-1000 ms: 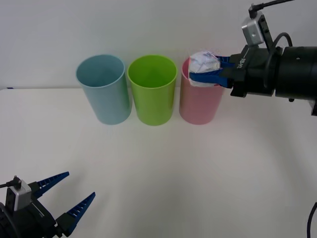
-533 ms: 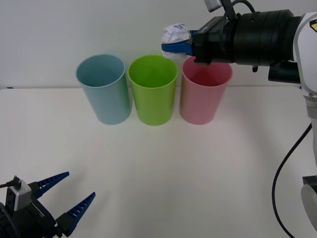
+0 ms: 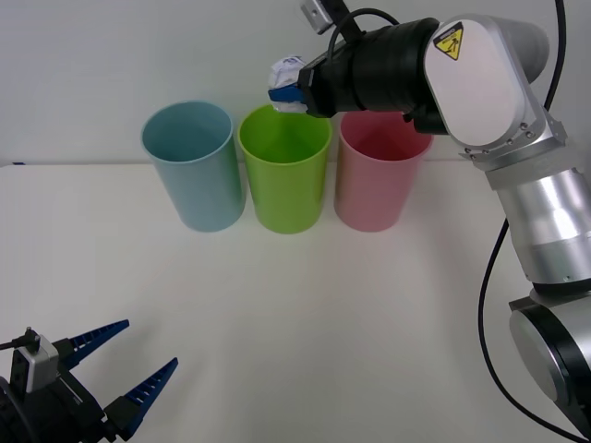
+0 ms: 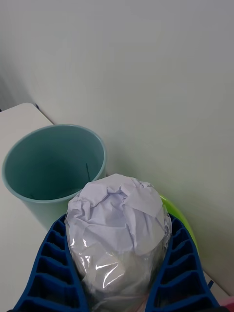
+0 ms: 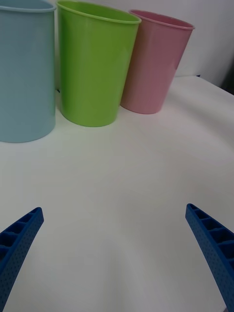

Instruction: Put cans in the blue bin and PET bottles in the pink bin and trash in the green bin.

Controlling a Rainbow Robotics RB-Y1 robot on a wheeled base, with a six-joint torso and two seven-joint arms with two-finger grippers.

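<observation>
My right gripper (image 3: 288,89) is shut on the trash (image 3: 284,75), a crumpled whitish wad in shiny clear film, held in the air just above the back rim of the green bin (image 3: 284,166). The right wrist view shows the trash (image 4: 117,229) squeezed between the blue ribbed fingers (image 4: 51,265), with the blue bin (image 4: 53,168) beyond it and a sliver of the green bin (image 4: 183,222) beside it. The blue bin (image 3: 192,164), green bin and pink bin (image 3: 377,175) stand in a row at the table's back. My left gripper (image 3: 115,365) rests open at the near left corner.
A white wall rises right behind the three bins. The right arm's black forearm (image 3: 388,69) stretches across above the pink bin. White tabletop (image 3: 305,323) spreads between the bins and the left gripper; the left wrist view shows the bins (image 5: 95,63) beyond it.
The right gripper has carried the trash leftward, from over the pink bin to over the green bin's rim. The left arm has stayed still.
</observation>
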